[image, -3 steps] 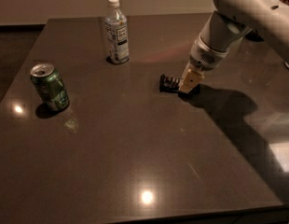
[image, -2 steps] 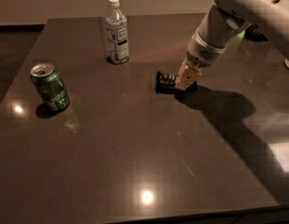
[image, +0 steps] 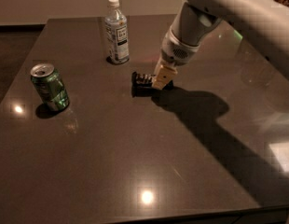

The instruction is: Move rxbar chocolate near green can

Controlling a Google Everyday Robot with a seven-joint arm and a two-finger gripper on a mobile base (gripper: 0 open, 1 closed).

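In the camera view, the gripper (image: 159, 81) is low over the middle of the table (image: 135, 171) and is closed on the right end of the bar (image: 141, 80). The bar sticks out to the left, its shadow just under it. The can (image: 50, 87) stands well apart near the left edge. A bottle (image: 116, 31) stands behind the bar
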